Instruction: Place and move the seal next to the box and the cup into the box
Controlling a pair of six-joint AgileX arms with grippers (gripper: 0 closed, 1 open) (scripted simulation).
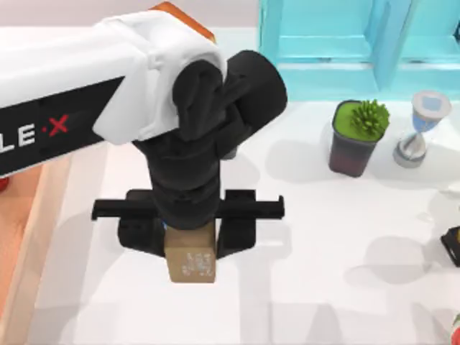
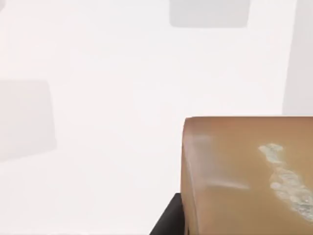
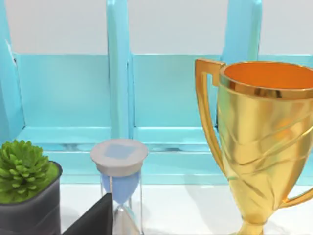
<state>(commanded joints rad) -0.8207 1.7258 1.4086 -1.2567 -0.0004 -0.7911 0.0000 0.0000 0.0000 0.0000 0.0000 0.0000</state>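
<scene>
Left claw: mine, at lower centre of the top view, black fingers clamped on either side of the seal.
Seal: small tan-brown block, lower centre of the top view, sticking out below my wrist; faint white speckled marks on its top face. In the left wrist view the seal sits at lower right, smooth brown with rounded edges and a pale blotchy streak.
Box: light reddish-brown wood, at the left edge of the top view, well left of the seal.
Bench: white, bare around the seal.
Shelf: turquoise, upper right.
Plant: green, in a dark pot, right of centre.
Hourglass: just right of the plant.
Trophy: gold, at right in the right wrist view.
Right claw: I cannot tell its state.
</scene>
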